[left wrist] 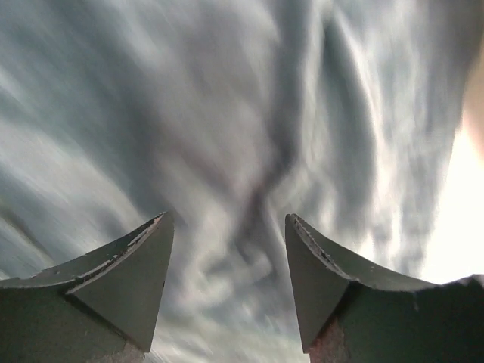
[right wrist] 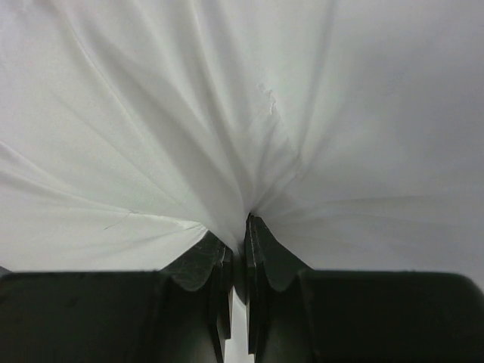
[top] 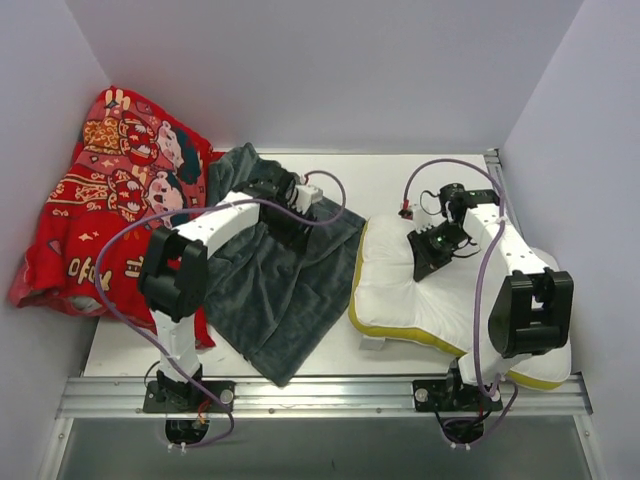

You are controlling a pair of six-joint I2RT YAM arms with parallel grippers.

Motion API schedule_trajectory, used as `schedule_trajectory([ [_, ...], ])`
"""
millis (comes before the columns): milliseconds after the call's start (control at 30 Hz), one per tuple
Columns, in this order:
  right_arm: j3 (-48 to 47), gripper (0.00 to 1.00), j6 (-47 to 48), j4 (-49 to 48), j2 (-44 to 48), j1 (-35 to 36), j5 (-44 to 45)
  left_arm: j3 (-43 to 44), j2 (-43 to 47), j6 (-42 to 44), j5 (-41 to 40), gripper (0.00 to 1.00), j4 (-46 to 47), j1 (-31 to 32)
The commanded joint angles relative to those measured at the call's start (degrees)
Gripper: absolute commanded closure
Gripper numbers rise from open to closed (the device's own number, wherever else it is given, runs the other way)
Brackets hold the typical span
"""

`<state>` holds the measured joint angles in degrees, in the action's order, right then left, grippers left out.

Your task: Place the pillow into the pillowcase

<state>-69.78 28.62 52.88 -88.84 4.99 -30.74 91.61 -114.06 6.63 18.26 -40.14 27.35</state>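
The pillow [top: 400,290] is seen lying flat on the right half of the tabletop [top: 400,180], its yellow band running along the left and near edges. It is wholly outside the pillowcase [top: 270,310] and is not yet put in. The two are laid side by side, and the pillow's left edge is just beside the pillowcase's right edge. The pillowcase is spread limp and rumpled on the left half, dark plush face upward. Where its mouth lies cannot be told.

A fold of the pillow's white cover [right wrist: 227,113] is pinched in the right pincer [right wrist: 246,219], whose jaws are closed on it. From above, that pincer [top: 424,265] is seen planted on the pillow's upper middle. The left pincer [left wrist: 227,219] is held open just over the grey plush [left wrist: 227,113], which is blurred, with nothing gripped. From above, it [top: 295,228] is seen over the pillowcase's far part.

A red printed cloth [top: 110,200] is heaped in the far left corner, overlapped by the pillowcase's left edge.
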Motion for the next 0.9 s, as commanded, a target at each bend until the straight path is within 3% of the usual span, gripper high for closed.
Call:
schedule_trajectory([
  [0, -2.29, 1.00, -2.69, 3.02, -3.96, 0.98, -1.69, -6.96, 6.13, 1.28, -1.02, 0.31, -1.35, 2.53],
  [167, -6.59, 1.00, -5.24, 2.14, -9.51, 0.90, -0.46, -8.82, 1.06, -1.01, -2.88, 0.35, 0.50, 3.93],
  [467, -11.78, 1.00, -3.84, 4.94, -10.83, -3.06, 0.68, 6.90, -13.37, -3.73, -2.09, 0.49, 2.61, 3.85],
  [733, -9.25, 1.00, -3.91, 5.74, -6.71, -1.92, 1.20, 3.93, -7.15, -0.92, -2.79, 0.39, 2.08, 3.76],
  [867, -5.56, 1.00, -7.52, 0.49, -1.62, 0.10, 5.25, 2.87, -5.21, -1.53, -2.53, 0.38, 2.17, 3.76],
])
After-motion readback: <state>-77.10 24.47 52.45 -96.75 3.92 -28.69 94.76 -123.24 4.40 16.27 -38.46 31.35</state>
